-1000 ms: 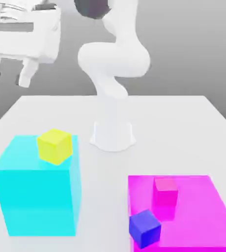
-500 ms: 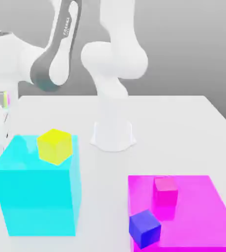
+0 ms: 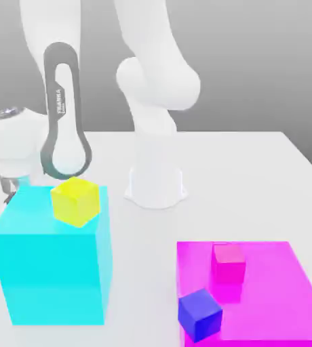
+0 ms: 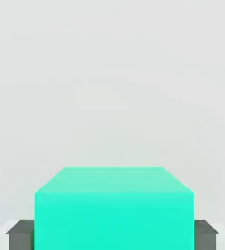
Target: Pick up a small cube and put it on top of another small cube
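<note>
Your gripper [image 4: 113, 235] is closed on the turquoise cube [image 4: 114, 215], its pads [image 4: 205, 237] touching opposite sides. Nearer the exterior camera than your tool stands the cyan block [image 3: 53, 271], bearing the yellow cube [image 3: 76, 202].

Yellow cube [image 3: 76, 202] atop the large cyan block [image 3: 50, 271].

Sm. teal cube [image 4: 114, 219], level, btwn jaws.
</note>
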